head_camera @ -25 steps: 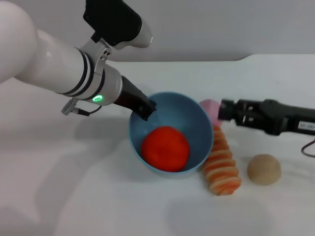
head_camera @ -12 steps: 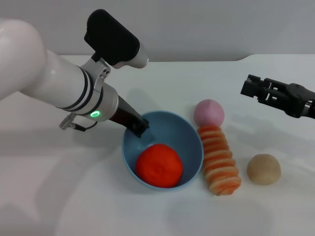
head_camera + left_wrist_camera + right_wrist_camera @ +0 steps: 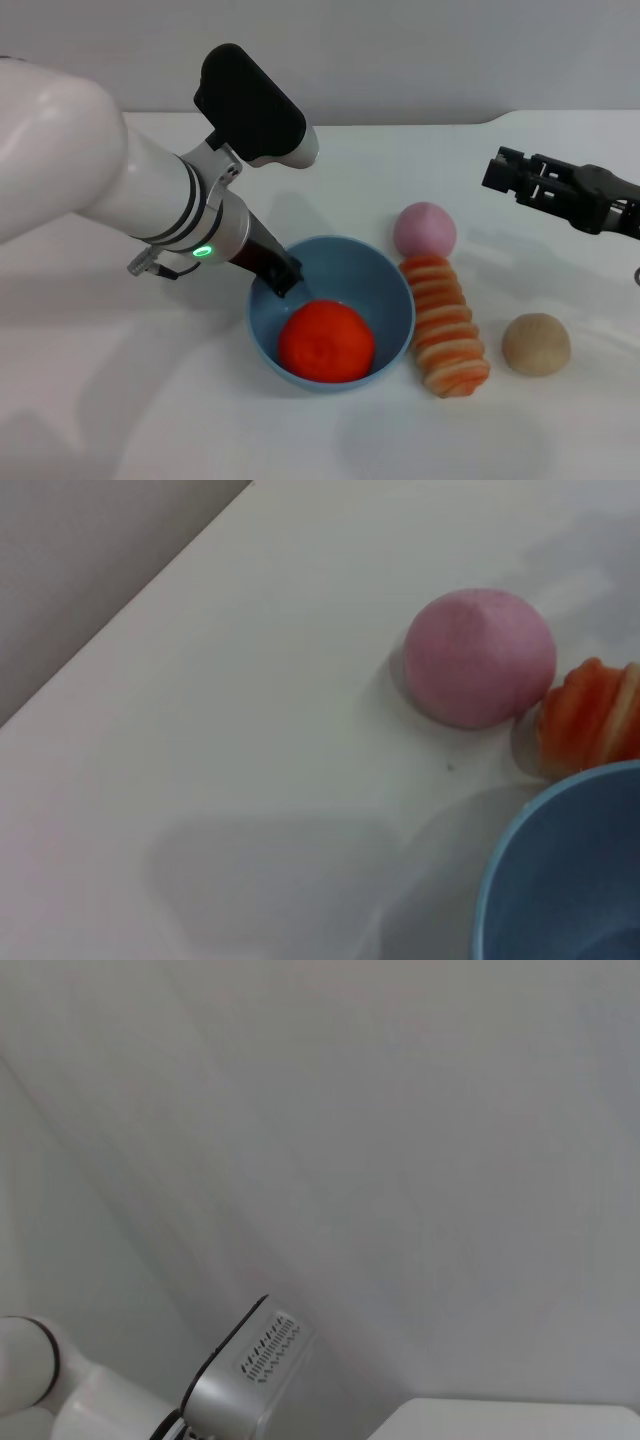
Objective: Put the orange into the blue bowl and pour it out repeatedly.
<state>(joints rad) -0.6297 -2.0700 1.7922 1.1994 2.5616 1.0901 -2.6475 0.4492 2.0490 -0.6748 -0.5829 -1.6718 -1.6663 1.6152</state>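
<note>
The blue bowl (image 3: 398, 291) stands almost level on the white table, in the middle of the head view. The orange (image 3: 326, 342) lies inside it, against the near wall. My left gripper (image 3: 285, 277) is shut on the bowl's far-left rim, one finger inside the bowl. The left wrist view shows part of the bowl, and things beside it. My right gripper (image 3: 498, 172) hangs above the table at the right, apart from the bowl, with nothing in it.
A pink ball (image 3: 425, 229) (image 3: 480, 655) sits just behind the bowl's right side. An orange-and-cream striped roll (image 3: 445, 325) (image 3: 592, 715) lies against the bowl's right side. A tan ball (image 3: 536, 344) lies farther right. The table's back edge meets a grey wall.
The left arm has lowered and levelled the tilted bowl, and the orange stayed inside. The right gripper drew back from the bowl to the right and upward, then held nearly still.
</note>
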